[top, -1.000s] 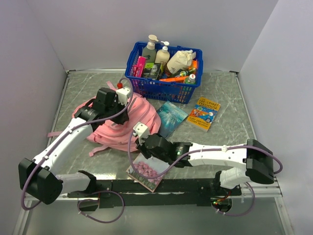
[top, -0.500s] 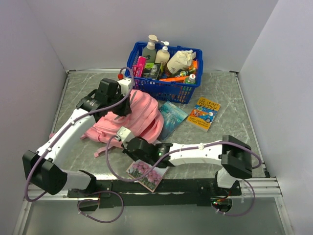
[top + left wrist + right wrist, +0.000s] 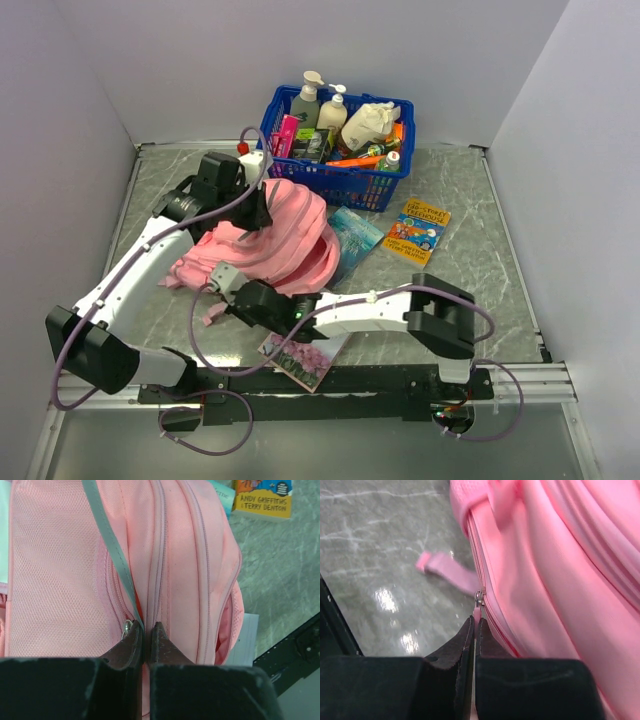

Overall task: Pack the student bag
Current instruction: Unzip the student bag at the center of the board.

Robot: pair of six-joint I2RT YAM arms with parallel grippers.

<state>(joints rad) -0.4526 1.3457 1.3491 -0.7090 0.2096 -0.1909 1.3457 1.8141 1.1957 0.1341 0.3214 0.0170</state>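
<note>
Student bag [image 3: 290, 240], pink, lies just in front of the blue basket [image 3: 340, 185], a little to its left. Left gripper [image 3: 147, 630] works the bag's basket-side end, jaws pinched on a grey ribbon [image 3: 107, 540] beside a zip. Right gripper [image 3: 475, 625] is at the end farthest from the basket, jaws pinched on a pink zip pull [image 3: 477, 612].

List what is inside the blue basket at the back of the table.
On top: two pump bottles, a white pouch, a pink box, an orange item. Whatever lies below is covered by them and the wall of the blue basket.
</note>
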